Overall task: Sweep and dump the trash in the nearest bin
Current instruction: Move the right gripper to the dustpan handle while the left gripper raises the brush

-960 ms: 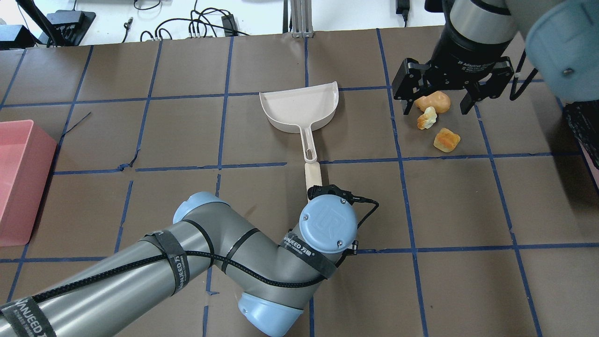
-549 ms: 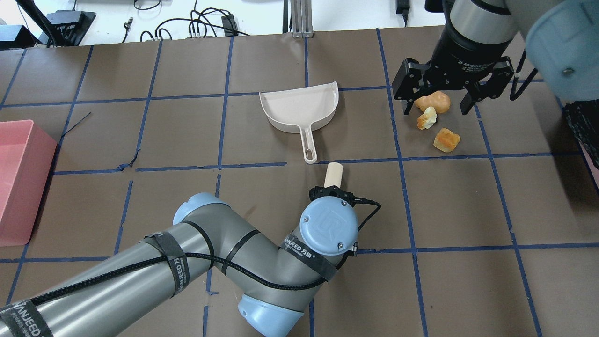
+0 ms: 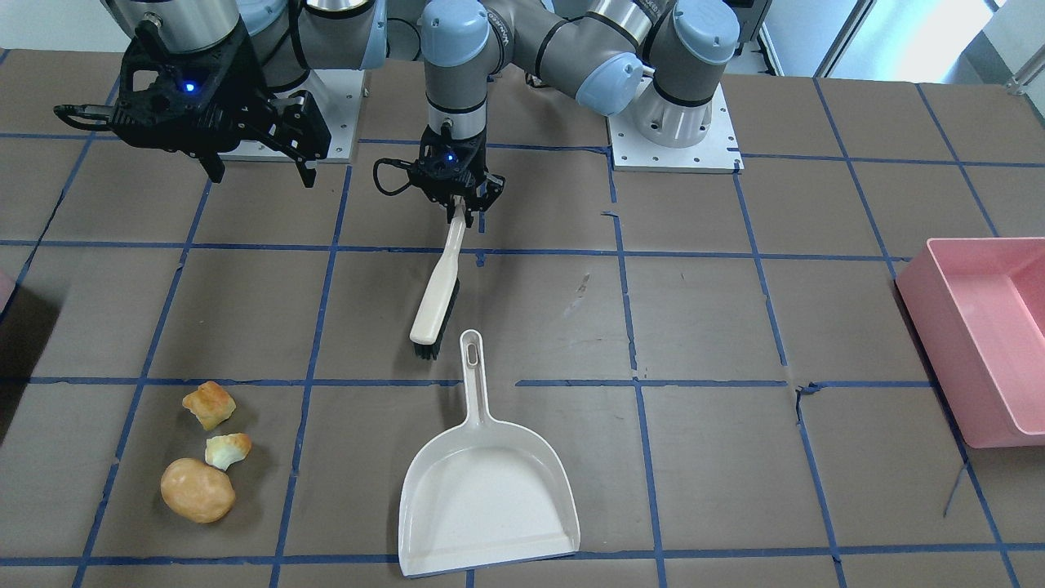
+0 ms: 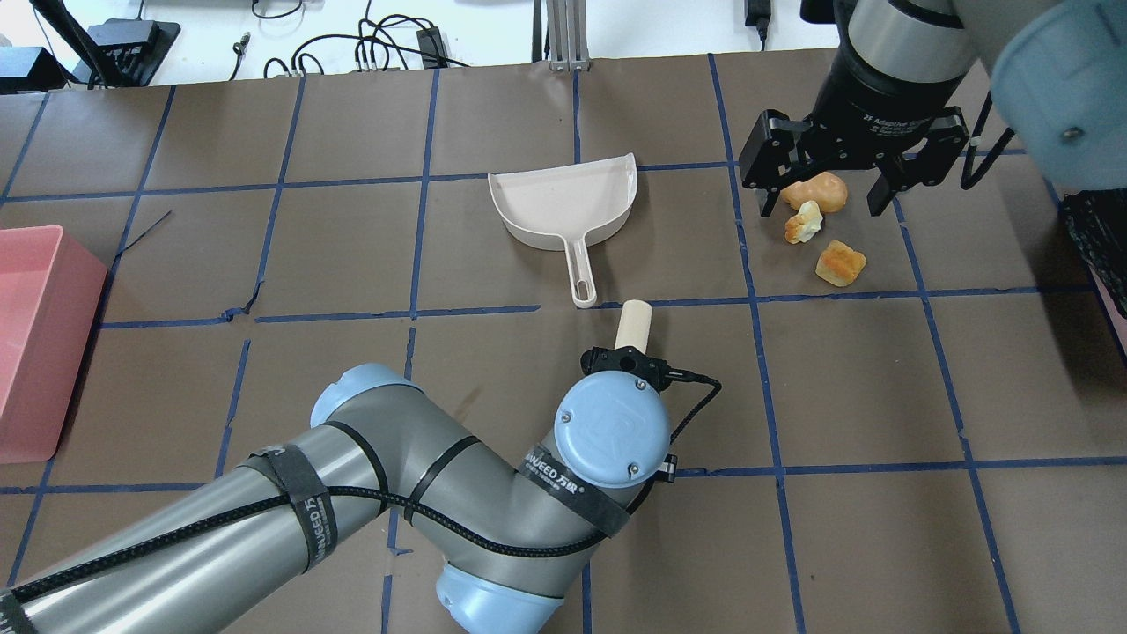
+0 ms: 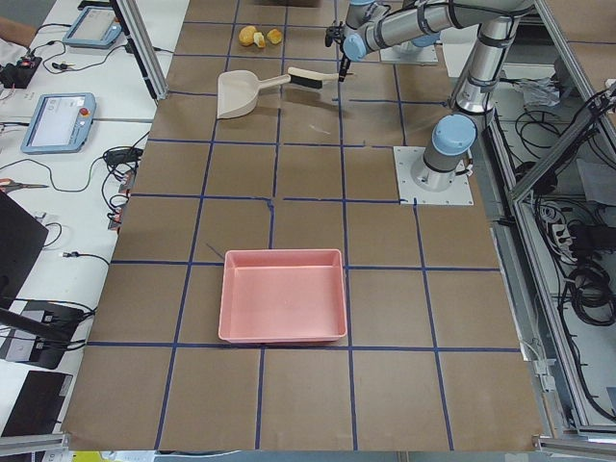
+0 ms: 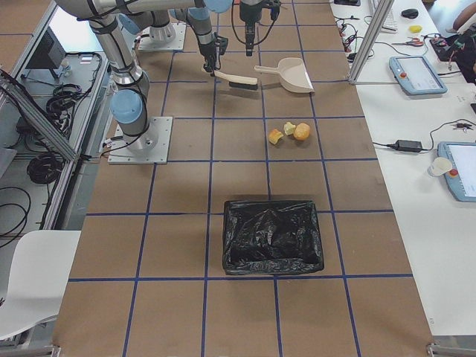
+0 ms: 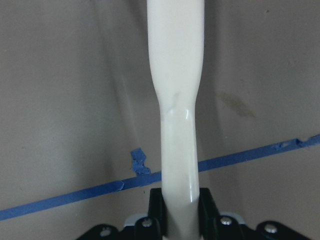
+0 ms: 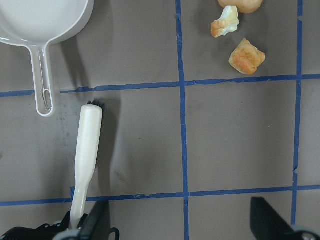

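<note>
Low in the front view we saw the dustpan (image 3: pixel 488 498) at centre and the trash (image 3: pixel 226 451) at lower left, well apart from it: a smooth lump (image 3: pixel 197 490) we judged firm and apt to roll, and two bread chunks (image 3: pixel 209 404) we judged light and crumbly, better swept than pinched. Higher up, the brush (image 3: pixel 435 300) slanted down from the left gripper (image 3: pixel 459 206), which was clamped on its handle end. Farthest, at upper left, the right gripper (image 3: pixel 261 173) stood wide and empty, and the bag-lined bin (image 6: pixel 230 238) showed whole only in the right side view.
</note>
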Action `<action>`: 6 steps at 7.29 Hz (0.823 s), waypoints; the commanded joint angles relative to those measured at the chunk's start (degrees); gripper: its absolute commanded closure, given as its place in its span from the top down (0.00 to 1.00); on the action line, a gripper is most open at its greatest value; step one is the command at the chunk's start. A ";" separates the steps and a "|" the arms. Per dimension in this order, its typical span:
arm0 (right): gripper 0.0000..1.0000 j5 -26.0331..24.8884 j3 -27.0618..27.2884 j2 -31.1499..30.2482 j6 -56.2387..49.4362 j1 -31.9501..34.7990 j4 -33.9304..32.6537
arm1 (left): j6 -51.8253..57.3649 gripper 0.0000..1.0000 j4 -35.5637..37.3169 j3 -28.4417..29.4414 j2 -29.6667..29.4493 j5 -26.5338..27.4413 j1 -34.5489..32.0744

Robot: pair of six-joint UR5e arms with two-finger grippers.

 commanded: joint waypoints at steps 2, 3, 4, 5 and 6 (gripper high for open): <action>1.00 -0.12 -0.49 1.17 0.53 -0.03 -0.67 | 2.44 0.00 -5.33 -3.49 7.95 0.58 1.30; 1.00 -0.20 -0.75 1.44 0.44 -0.20 -1.01 | 3.42 0.00 -10.40 -3.68 10.94 0.67 2.70; 1.00 0.14 -0.40 2.75 0.27 -0.21 -1.37 | 5.00 0.00 -14.37 -3.86 13.75 0.49 4.63; 1.00 0.06 0.12 3.98 -2.08 -0.12 -3.98 | 5.45 0.00 -17.19 -3.86 15.96 0.14 6.82; 1.00 0.23 1.34 4.25 -1.93 0.32 -5.22 | 6.41 0.00 -19.48 -4.21 17.37 0.05 7.54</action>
